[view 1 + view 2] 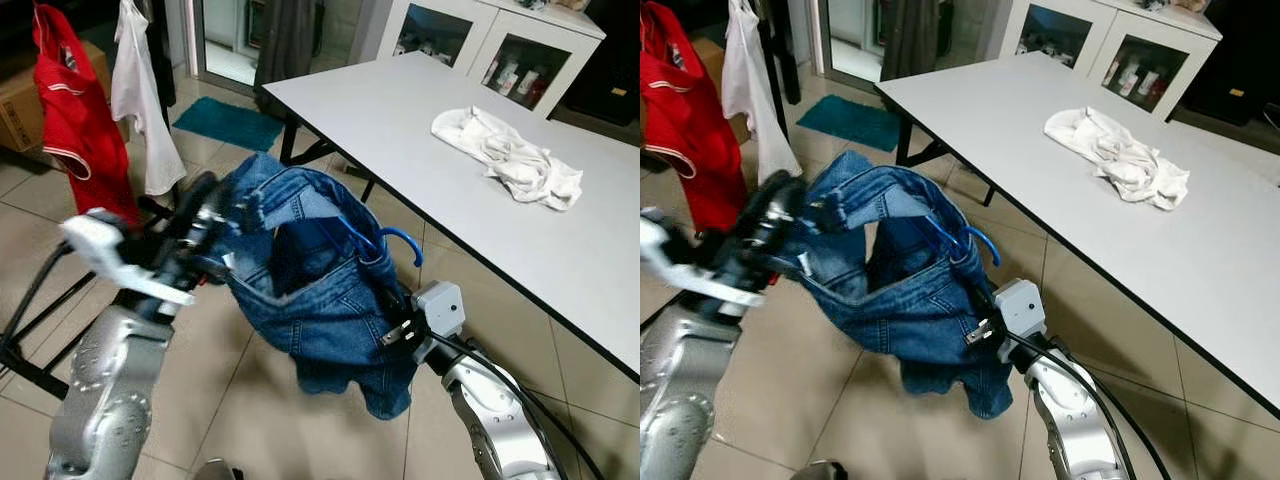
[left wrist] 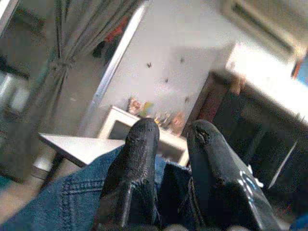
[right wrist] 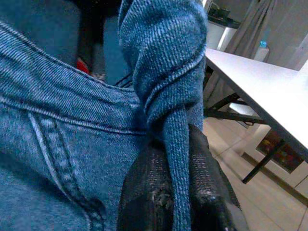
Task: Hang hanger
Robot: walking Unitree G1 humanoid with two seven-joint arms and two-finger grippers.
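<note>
Hanger (image 1: 385,240), blue plastic, threaded through the waist of a pair of blue denim shorts (image 1: 320,300), hook poking out on the side nearest the white table (image 1: 400,120). Held up in the air over the tiled floor (image 1: 240,400), just off the table's near edge.

Left gripper (image 1: 225,210) at the shorts' waistband on the side away from the table, fingers (image 2: 134,173) pinched onto the denim edge with cloth bunched between them in the left wrist view. Right gripper (image 3: 175,192) under the shorts on the table side, closed tight on a twisted fold of denim, mostly buried in the fabric in the eye views.

Crumpled white cloth (image 1: 510,155) lying on the tabletop, well apart from the shorts. Beyond the table's far end from the shorts, a white cabinet (image 1: 480,40) with glass doors. Away from the table past the left gripper, a red garment (image 1: 75,120) and a white garment (image 1: 140,100) hanging side by side, with a teal mat (image 1: 230,122) on the floor near the table legs.
</note>
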